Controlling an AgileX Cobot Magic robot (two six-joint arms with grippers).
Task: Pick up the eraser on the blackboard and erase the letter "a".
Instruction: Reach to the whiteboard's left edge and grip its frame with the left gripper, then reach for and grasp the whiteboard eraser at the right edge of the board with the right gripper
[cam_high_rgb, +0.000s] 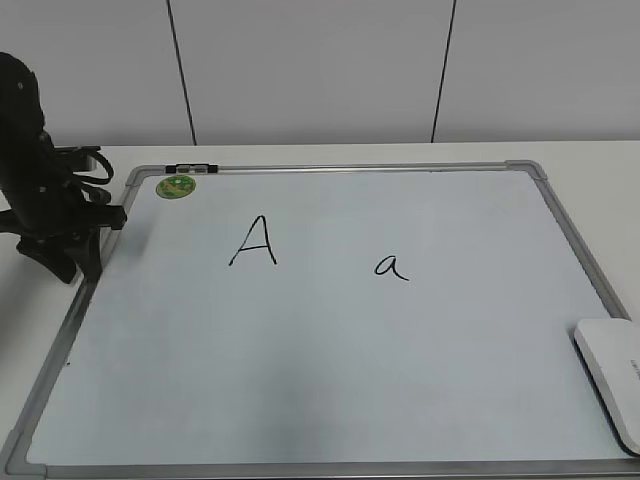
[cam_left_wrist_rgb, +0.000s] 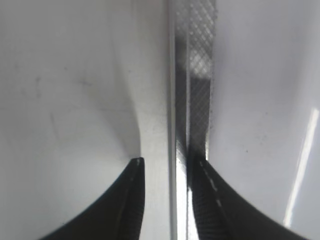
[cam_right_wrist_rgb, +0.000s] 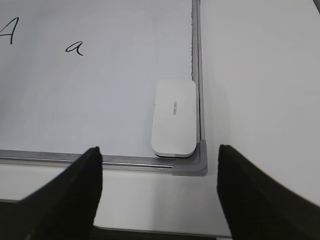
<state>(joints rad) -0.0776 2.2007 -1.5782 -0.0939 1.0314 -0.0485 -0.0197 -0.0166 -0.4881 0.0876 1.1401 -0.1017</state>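
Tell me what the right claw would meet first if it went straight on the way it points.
Probably the eraser, lying ahead between the open right claw fingers, in the blackboard corner; depth is unclear.

The eraser (cam_right_wrist_rgb: 174, 119) lies in the blackboard (cam_right_wrist_rgb: 100, 100) corner beyond the wide-spread right end effector (cam_right_wrist_rgb: 159, 159).

- Blackboard (cam_high_rgb: 330, 350): white dry-erase surface, thin grey frame, grey corner caps, flat on table.
- Eraser (cam_right_wrist_rgb: 174, 118): white rounded-rectangle block, small grey lettering on top, flat in board's corner, against the frame.
- Letter "a" (cam_high_rgb: 392, 267): thin black marker, intact, mid-board, well apart from eraser.
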